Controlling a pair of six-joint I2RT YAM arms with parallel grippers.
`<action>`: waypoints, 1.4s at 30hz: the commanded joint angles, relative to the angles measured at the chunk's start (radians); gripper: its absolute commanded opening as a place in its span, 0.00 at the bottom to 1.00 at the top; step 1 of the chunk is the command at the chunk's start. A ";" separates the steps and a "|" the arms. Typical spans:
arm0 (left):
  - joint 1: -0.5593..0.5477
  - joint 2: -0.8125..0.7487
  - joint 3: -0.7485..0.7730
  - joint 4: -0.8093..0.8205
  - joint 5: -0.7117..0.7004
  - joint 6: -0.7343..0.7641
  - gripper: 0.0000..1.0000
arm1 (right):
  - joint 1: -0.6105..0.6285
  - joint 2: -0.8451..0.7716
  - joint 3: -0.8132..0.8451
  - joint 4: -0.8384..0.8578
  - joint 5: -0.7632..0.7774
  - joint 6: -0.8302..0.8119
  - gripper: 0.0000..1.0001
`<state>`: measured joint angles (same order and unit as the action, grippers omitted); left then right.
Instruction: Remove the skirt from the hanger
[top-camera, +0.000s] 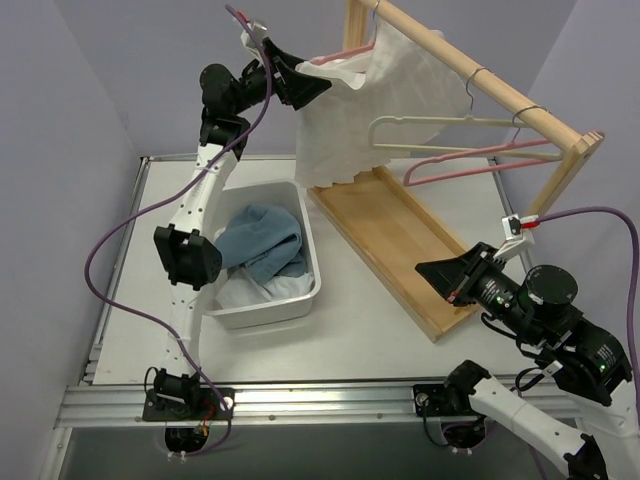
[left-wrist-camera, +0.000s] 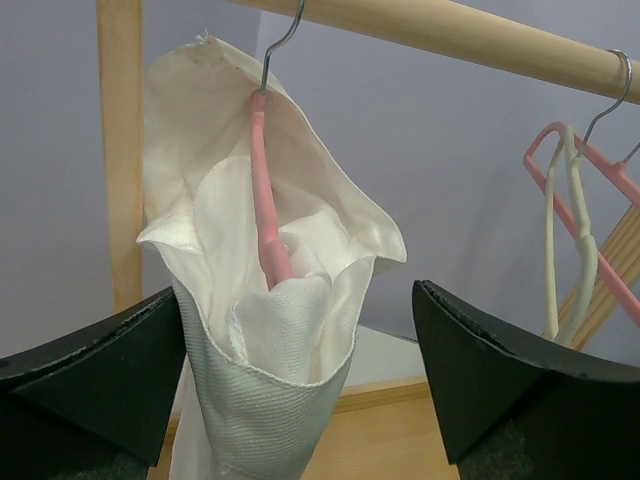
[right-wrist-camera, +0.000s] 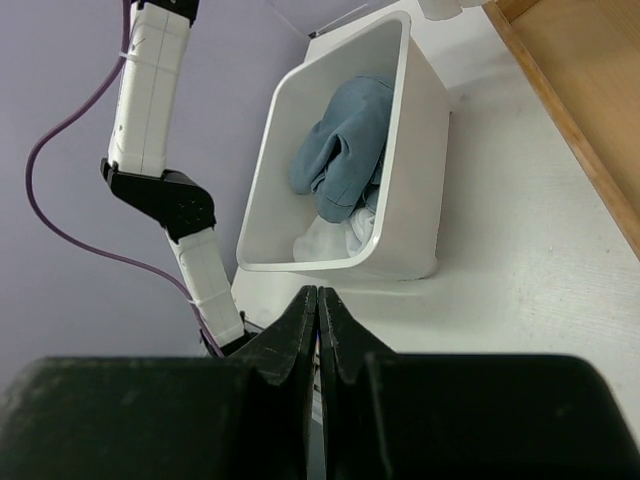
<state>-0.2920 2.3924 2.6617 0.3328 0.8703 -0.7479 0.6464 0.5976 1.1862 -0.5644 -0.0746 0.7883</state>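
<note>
Lavender-grey walls enclose a white table (top-camera: 370, 320). At left stands a white plastic bin (top-camera: 312, 262), smooth-walled with rounded corners, holding a soft blue garment (top-camera: 262, 240).

The left gripper (left-wrist-camera: 297, 300) is raised, its 2 black wedge-shaped jaws wide apart. The skirt (left-wrist-camera: 285, 350) hangs between them, nearer the left jaw, and touches neither that can be seen. It is a limp white cloth. The outer face has a fine ribbed weave, the lining looks smoother and faintly glossy, and the waistband is bunched into loose folds around a thin pink hanger (left-wrist-camera: 265, 190).

The hanger's wire hook rides on a round wooden rail (left-wrist-camera: 450, 35) above the jaws.

Step in hand, as judged: closing on the waistband. The jaws should probably pinch several layers of fabric clear of the hanger arm, then draw the cloth sideways off that arm, slowly. The hook sits loose and the hanger could swing or lift off.

Right of the jaws hang 2 bare hangers (left-wrist-camera: 565, 240).

The right gripper (right-wrist-camera: 318, 300), jaws pressed together on nothing, hovers high, well apart from the skirt.
</note>
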 joint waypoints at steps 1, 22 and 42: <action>0.001 0.017 0.066 -0.038 -0.031 0.036 0.98 | -0.010 -0.009 0.027 0.001 0.018 0.009 0.00; -0.075 -0.091 -0.011 -0.049 -0.191 0.036 0.02 | -0.013 -0.013 -0.005 0.041 0.015 0.022 0.00; -0.076 -0.226 -0.088 0.057 -0.198 -0.093 0.02 | -0.014 -0.025 -0.003 0.017 0.038 -0.011 0.00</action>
<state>-0.3595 2.2875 2.5683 0.2375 0.6968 -0.8051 0.6399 0.5526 1.1618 -0.5617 -0.0555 0.8005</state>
